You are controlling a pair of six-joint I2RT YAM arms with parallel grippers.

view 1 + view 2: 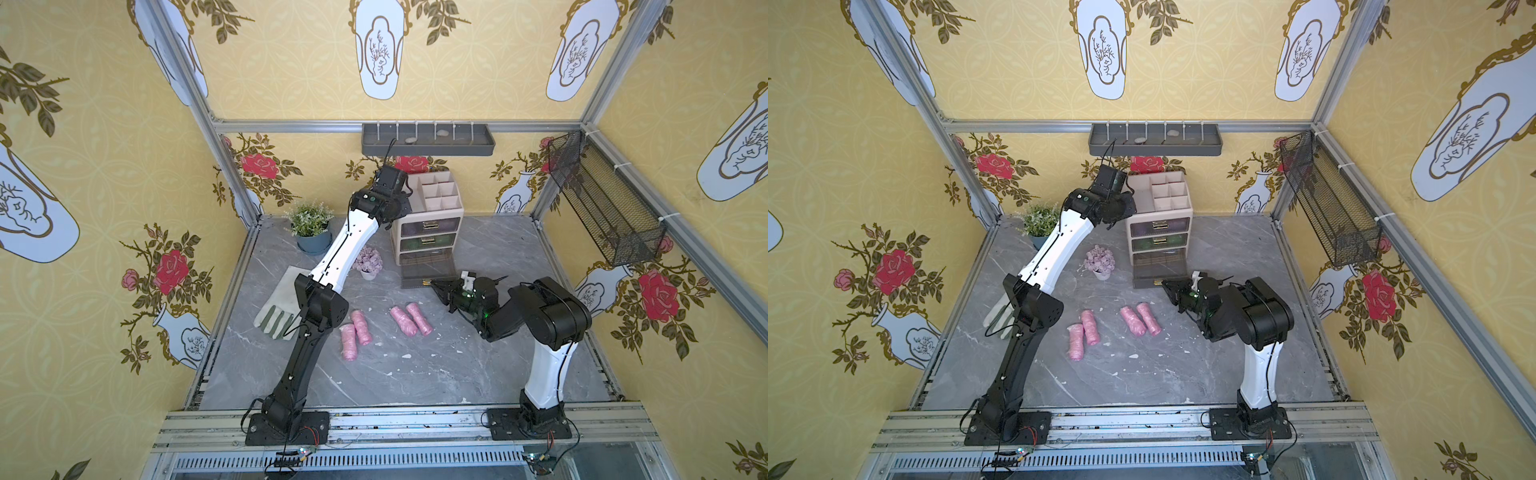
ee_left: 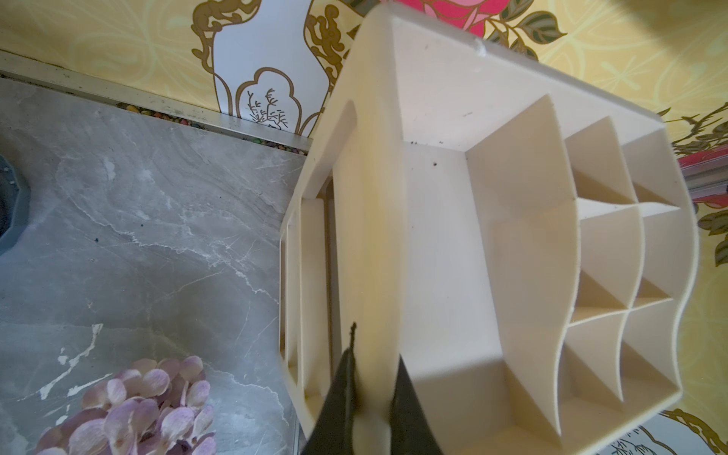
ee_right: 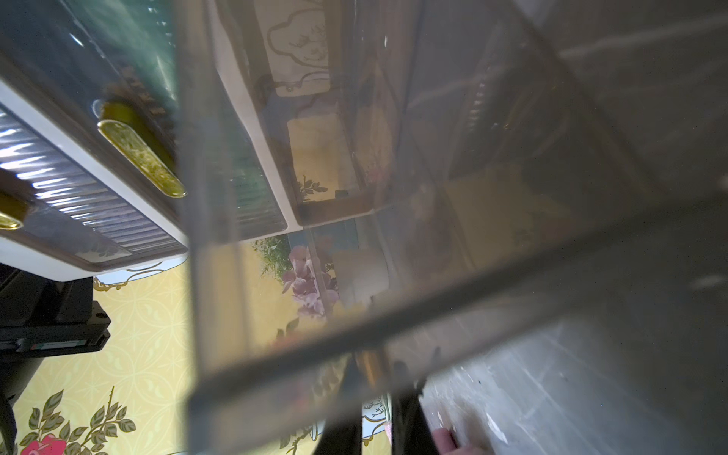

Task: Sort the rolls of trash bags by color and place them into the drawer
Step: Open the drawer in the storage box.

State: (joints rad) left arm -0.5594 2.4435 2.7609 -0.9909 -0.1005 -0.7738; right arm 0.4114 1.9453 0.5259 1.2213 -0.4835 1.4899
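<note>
The rail (image 1: 415,420) bearing both arm bases runs along the front edge, well apart from the organizer (image 1: 449,216), which stands at the back of the table (image 1: 415,374); four pink rolls (image 1: 361,327) lie on the table in front of the organizer, in two close pairs, one pair near the front of the open drawer (image 1: 428,270), the other farther toward the left arm's side; the drawer is the organizer's lowest, clear and standing out from the frame, while the two above it are shut, the top one tinted purple, the middle one green; the right gripper (image 1: 434,284) is at the drawer's front, clenched on its gold handle (image 1: 424,282); the left gripper (image 2: 374,362) is clamped on the organizer's top rim (image 2: 370,236), one finger on each side of the wall; lilac flowers (image 1: 368,259) sit just beside the organizer on the left arm's side; a glove (image 1: 276,311) and a green plant (image 1: 309,218) lie farther out that way.
</note>
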